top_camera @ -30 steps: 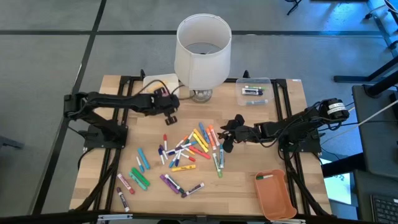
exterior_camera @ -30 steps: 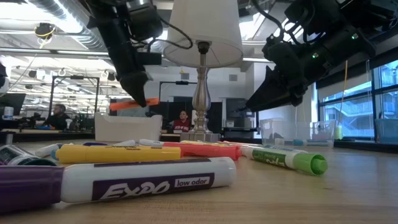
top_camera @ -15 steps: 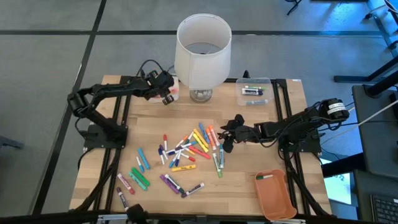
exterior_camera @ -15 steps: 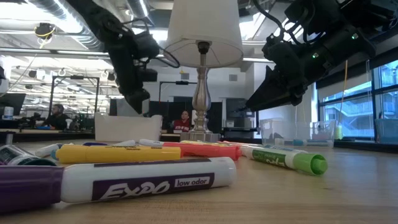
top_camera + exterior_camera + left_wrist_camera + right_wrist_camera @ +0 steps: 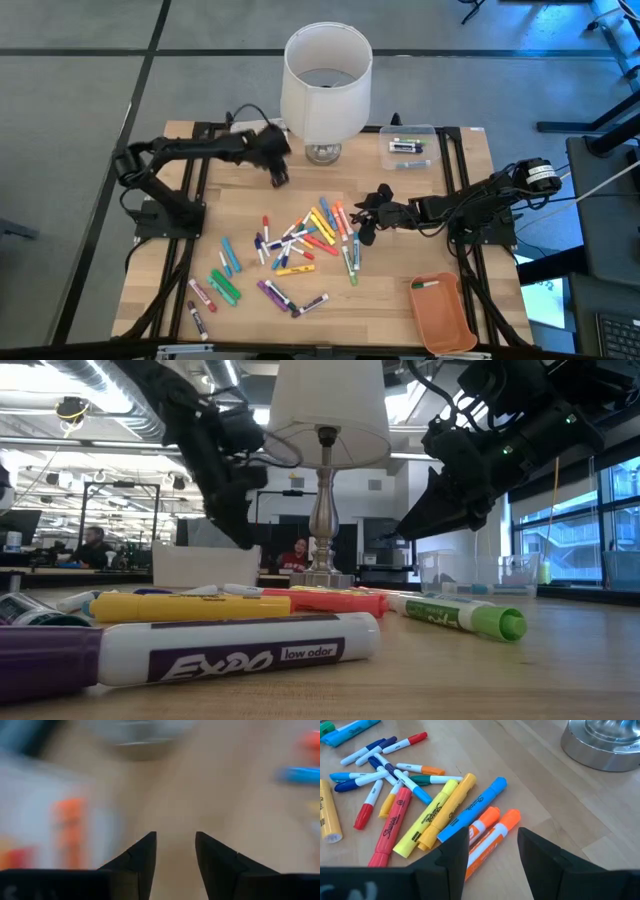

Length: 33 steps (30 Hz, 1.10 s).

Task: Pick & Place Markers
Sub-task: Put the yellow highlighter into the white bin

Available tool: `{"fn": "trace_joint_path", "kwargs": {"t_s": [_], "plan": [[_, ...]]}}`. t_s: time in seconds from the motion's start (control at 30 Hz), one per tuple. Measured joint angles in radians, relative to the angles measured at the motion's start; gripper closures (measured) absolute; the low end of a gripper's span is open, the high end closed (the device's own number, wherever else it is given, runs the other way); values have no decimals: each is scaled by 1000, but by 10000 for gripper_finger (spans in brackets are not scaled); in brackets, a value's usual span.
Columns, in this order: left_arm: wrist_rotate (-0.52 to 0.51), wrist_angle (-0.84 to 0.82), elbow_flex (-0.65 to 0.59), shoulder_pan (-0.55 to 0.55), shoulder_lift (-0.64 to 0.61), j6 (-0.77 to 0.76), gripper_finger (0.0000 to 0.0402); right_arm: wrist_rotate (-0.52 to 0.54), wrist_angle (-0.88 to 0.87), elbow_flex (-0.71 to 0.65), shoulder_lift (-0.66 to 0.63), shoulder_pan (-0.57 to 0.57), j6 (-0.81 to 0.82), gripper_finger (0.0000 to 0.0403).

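Note:
Several markers (image 5: 300,245) lie scattered in a pile on the middle of the wooden table; they fill the foreground of the low view, a white one (image 5: 235,650) nearest. My left gripper (image 5: 277,178) hangs open above bare wood between the pile and the lamp, holding nothing (image 5: 175,837). In its blurred wrist view an orange marker (image 5: 70,825) lies in a white box. My right gripper (image 5: 364,222) hovers open at the pile's right edge, its fingers either side of two orange markers (image 5: 490,830) without touching them.
A lamp (image 5: 325,80) stands at the far middle, its metal foot (image 5: 605,742) close to the pile. A white box (image 5: 250,130) sits at the far left, a clear box (image 5: 408,147) with markers at the far right, and an orange tray (image 5: 443,312) near right.
My left gripper carried an orange marker toward the far edge to the white box, let it go there, then swung back toward the pile and lower. The marker no longer shows between its fingers. My right arm has kept still.

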Motion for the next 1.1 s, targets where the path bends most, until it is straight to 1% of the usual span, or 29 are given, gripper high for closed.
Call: {"fn": "trace_joint_path", "kwargs": {"t_s": [0.07, 0.13, 0.2, 0.23, 0.3, 0.37, 0.43, 0.53, 0.8, 0.93, 1.1], "plan": [[48, 18, 0, -90, 12, -2, 277, -1, -7, 0, 0, 0, 2, 235], [45, 57, -2, -184, 23, -5, 283, -10, -7, 0, 0, 3, 10, 235], [20, 131, -2, -273, 44, -5, 287, -27, -8, 0, 0, 3, 25, 235], [-16, 161, -2, -314, 54, -9, 287, -34, -9, 0, 0, 3, 31, 235], [-132, 262, -1, -384, 92, -44, 288, -36, -9, 0, 0, 3, 34, 235], [-186, 304, 0, -421, 133, -44, 288, -37, -9, 0, 0, 3, 46, 235], [-187, 325, 10, -434, 185, -33, 288, -36, -9, 0, 0, 3, 57, 235], [-161, 324, 39, -436, 243, 12, 286, -36, -6, 0, 0, 3, 55, 235], [-18, 309, 120, -437, 334, 140, 286, -36, -12, 0, 0, 3, 41, 235], [-35, 311, 137, -426, 373, 151, 286, -59, -27, 0, 0, 3, 35, 235], [-41, 303, 135, -414, 403, 129, 286, -62, -37, 0, 0, 3, 36, 235]]}}
